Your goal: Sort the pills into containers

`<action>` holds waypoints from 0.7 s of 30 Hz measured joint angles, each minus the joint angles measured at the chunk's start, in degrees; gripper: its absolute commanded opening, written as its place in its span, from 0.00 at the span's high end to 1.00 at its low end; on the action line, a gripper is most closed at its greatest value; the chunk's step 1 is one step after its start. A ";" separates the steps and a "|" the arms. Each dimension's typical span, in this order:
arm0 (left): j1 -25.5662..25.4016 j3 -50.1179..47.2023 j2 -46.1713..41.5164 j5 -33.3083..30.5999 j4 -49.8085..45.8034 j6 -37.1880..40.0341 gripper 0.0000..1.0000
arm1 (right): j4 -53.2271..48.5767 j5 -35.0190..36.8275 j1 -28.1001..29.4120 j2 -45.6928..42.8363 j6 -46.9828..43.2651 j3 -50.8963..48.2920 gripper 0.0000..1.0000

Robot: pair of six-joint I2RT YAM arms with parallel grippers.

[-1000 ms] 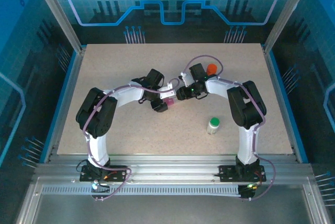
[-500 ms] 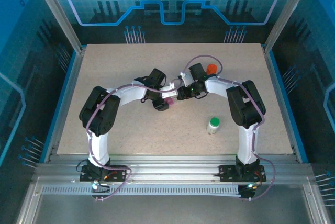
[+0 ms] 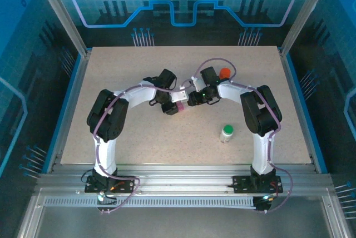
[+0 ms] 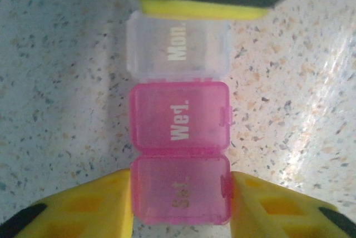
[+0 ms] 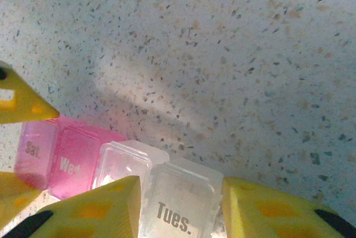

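Observation:
The containers [image 4: 181, 121] are a strip of joined lidded compartments lying flat on the speckled table: clear "Mon.", pink "Wed." and pink "Sat.". My left gripper [image 4: 181, 193] is shut on the "Sat." end, with a yellow finger [image 4: 83, 204] pressed against each side. In the right wrist view the containers [image 5: 75, 157] carry on into a clear "Tues." compartment, and my right gripper [image 5: 181, 204] is shut on that end. From above, both grippers [image 3: 173, 108] [image 3: 192, 100] meet over the containers [image 3: 179, 106] at mid-table. All lids are closed. The pills are out of view.
An orange-capped bottle [image 3: 225, 73] stands just behind the right wrist. A green-capped bottle [image 3: 227, 133] stands on the table to the near right. Blue rails [image 3: 67, 99] border the tabletop on both sides.
The left gripper's fingers have closed onto the pink end of the containers, and the left arm has shifted slightly toward the right arm. The right gripper has kept its hold.

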 measured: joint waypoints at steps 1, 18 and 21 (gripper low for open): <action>0.63 1.09 0.50 1.27 -1.25 -0.70 0.65 | -0.02 0.50 0.13 0.07 0.22 0.28 0.58; 6.86 3.21 1.73 11.87 -4.39 -13.62 0.48 | -1.62 5.22 2.34 1.20 0.59 3.02 0.59; 8.76 3.80 1.73 11.80 -4.33 -15.69 0.45 | -1.64 5.44 2.34 1.20 0.59 3.02 0.59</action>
